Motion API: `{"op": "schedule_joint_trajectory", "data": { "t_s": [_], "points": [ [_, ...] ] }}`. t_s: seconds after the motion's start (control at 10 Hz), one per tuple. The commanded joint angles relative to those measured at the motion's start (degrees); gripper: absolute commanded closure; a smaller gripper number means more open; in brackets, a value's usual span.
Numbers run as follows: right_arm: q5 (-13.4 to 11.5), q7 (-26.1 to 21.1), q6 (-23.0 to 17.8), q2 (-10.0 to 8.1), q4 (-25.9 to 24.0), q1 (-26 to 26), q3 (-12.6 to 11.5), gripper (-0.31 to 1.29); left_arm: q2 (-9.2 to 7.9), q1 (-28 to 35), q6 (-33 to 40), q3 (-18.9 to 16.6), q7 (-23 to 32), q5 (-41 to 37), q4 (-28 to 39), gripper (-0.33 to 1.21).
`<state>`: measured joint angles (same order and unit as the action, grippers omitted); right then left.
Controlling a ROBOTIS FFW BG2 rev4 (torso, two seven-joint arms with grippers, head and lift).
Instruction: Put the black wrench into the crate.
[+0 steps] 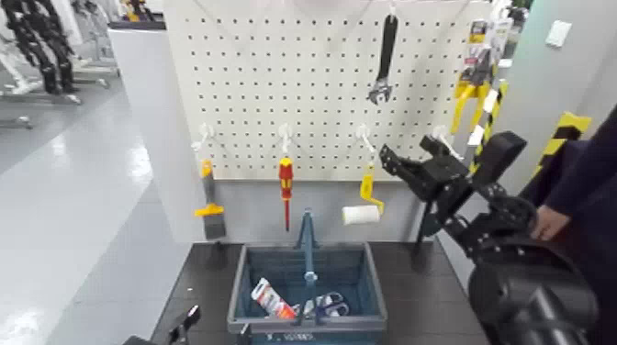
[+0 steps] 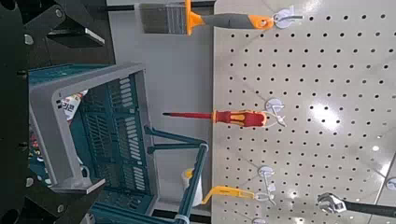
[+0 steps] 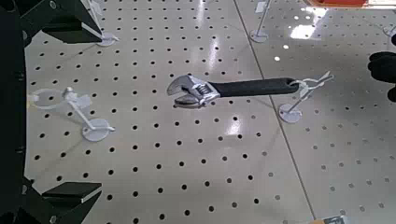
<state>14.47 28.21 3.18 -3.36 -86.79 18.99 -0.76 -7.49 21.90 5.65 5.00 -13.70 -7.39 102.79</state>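
The black wrench (image 1: 384,55) hangs jaw-down from a hook high on the white pegboard (image 1: 275,83). It also shows in the right wrist view (image 3: 238,89), and its jaw head shows in the left wrist view (image 2: 332,203). My right gripper (image 1: 413,158) is open and empty, raised in front of the board, below and right of the wrench and apart from it; it also shows in the right wrist view (image 3: 89,110). The blue-grey crate (image 1: 241,275) stands on the dark table below the board and also shows in the left wrist view (image 2: 51,140). My left gripper (image 1: 184,323) is open and low at the table's front left.
A red screwdriver (image 1: 286,188), a yellow-handled paint roller (image 1: 365,204) and a brush (image 1: 209,197) hang on the board's lower row. The crate holds a tube (image 1: 272,299) and scissors (image 1: 329,303). A person's hand (image 1: 551,220) and dark sleeve are at the right.
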Motion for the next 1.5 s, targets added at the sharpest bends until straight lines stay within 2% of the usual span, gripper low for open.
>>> {"op": "schedule_joint_trajectory", "data": {
  "t_s": [0.1,0.7,1.1,1.2,1.3,1.4,1.5],
  "points": [
    [0.56,0.80,-0.54,-0.59,2.33,5.27,0.68,0.17,-0.24,-0.54,-0.20,0.54,-0.01,-0.43,-0.22,0.24],
    [3.19,4.40,-2.38,-1.73,9.71,15.20,3.67,0.19,-0.59,-1.68,-0.55,1.42,-0.54,-0.60,-0.58,0.24],
    [5.13,7.92,-1.33,-2.44,13.58,19.42,5.16,0.24,-0.77,-2.03,-0.73,1.77,-0.63,-0.69,-0.66,0.24],
    [5.57,8.01,-0.98,-2.44,13.84,19.86,5.25,0.32,-0.86,-2.03,-0.73,1.86,-0.72,-0.78,-0.66,0.24],
    [5.74,8.27,-0.89,-2.44,13.93,20.04,5.25,0.65,-0.86,-2.12,-0.73,1.86,-0.72,-0.78,-0.66,0.24],
    [5.83,8.18,-1.51,-2.44,13.93,20.04,5.25,1.06,-0.86,-2.12,-0.82,1.86,-0.72,-0.69,-0.66,0.24],
    [5.48,8.27,-1.51,-2.44,13.84,20.21,5.69,1.08,-0.94,-2.21,-0.82,2.04,-0.72,-0.69,-0.66,0.24]
  ]
}}
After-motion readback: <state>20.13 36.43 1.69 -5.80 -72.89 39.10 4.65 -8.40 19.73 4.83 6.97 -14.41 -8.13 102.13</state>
